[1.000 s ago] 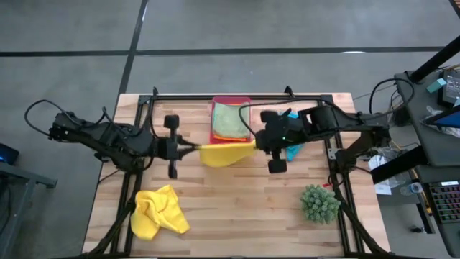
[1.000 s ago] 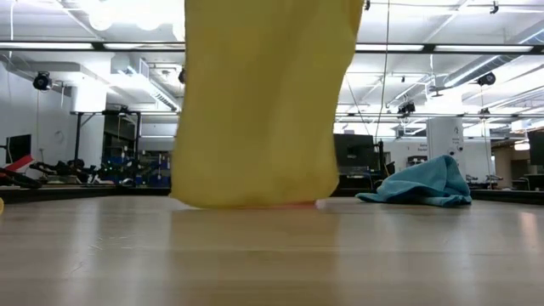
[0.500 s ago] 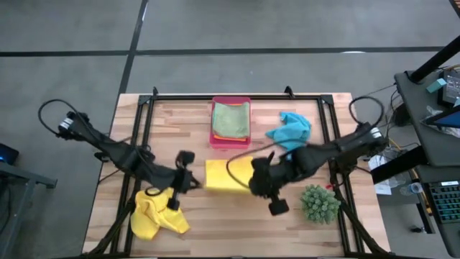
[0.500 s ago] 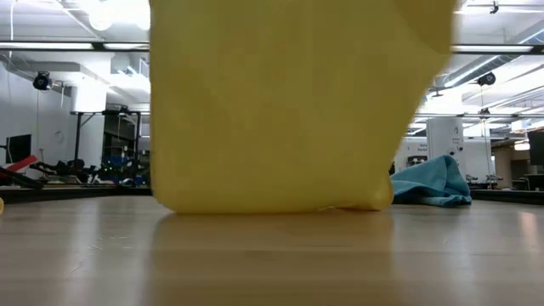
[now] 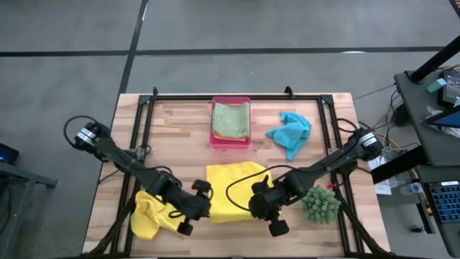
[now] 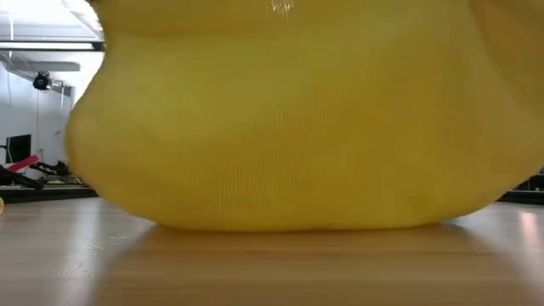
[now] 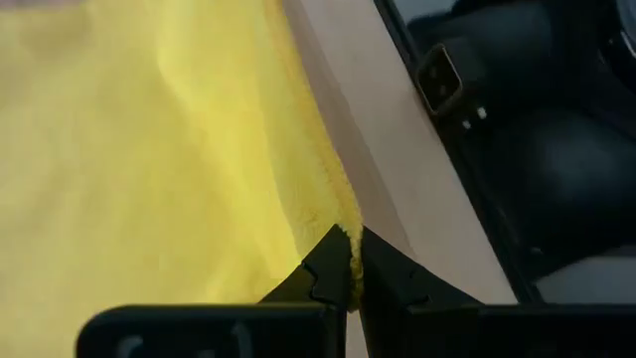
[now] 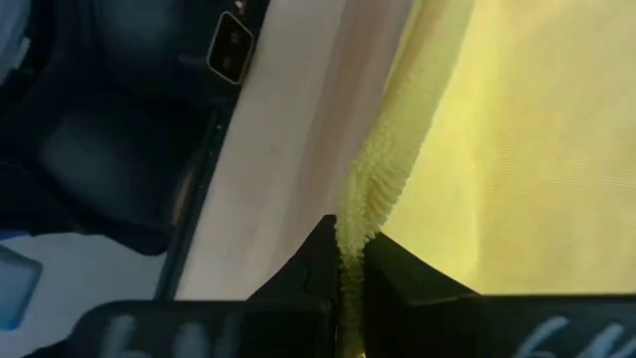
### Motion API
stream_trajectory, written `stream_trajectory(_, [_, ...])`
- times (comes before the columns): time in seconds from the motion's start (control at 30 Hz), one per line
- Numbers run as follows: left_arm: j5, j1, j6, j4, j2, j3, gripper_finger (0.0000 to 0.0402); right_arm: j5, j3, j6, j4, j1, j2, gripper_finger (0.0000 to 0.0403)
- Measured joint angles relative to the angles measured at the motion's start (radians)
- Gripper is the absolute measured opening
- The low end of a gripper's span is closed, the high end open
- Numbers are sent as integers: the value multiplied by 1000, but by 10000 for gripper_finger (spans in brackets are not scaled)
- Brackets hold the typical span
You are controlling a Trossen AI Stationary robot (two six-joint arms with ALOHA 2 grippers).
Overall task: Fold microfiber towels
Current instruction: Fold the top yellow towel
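Overhead, a yellow microfiber towel point(image 5: 228, 191) was being lowered, spread out, onto the wooden table point(image 5: 287, 230), its near edge still in the air, the left gripper point(image 5: 203, 203) pinching its near-left corner and the right gripper point(image 5: 253, 204) its near-right corner. A crumpled second yellow towel point(image 5: 151, 212) sat beside the left arm. At table height, yellow cloth point(image 6: 289, 127) filled nearly everything. Each wrist camera showed its fingers clamped tight on the towel's fuzzy edge point(image 7: 328, 199) point(image 8: 383, 169).

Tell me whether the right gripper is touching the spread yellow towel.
Touching. In the right wrist view the right gripper is shut on the fuzzy edge of the spread yellow towel, the hem pinched between its fingers. The high view agrees.
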Motion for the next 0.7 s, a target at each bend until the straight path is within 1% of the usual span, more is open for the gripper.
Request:
stream_trajectory(0.13, [79, 1, -68, 17, 45, -1, 0, -53, -51, 41, 61, -1, 4, 12])
stream_trajectory(0.27, [185, 2, -69, 142, 79, -24, 0, -155, -116, 79, 175, -1, 3, 12])
stream_trajectory(0.33, [214, 8, -69, 163, 92, -28, 0, -203, -159, 106, 271, 1, 3, 12])
stream_trajectory(0.43, [219, 22, -49, 159, 100, -31, 0, -213, -210, 115, 342, -3, 3, 12])
stream_trajectory(0.5, [217, 34, -42, 155, 100, -31, 0, -186, -233, 112, 339, -15, 3, 12])
stream_trajectory(0.57, [197, 46, -40, 121, 98, -31, 0, -103, -250, 112, 331, -31, 3, 12])
stream_trajectory(0.63, [126, 53, -39, 66, 89, -31, 0, -24, -259, 102, 313, -46, 3, 12])
stream_trajectory(0.7, [31, 66, -40, -11, 77, -30, 0, 68, -262, 89, 283, -59, 3, 12])
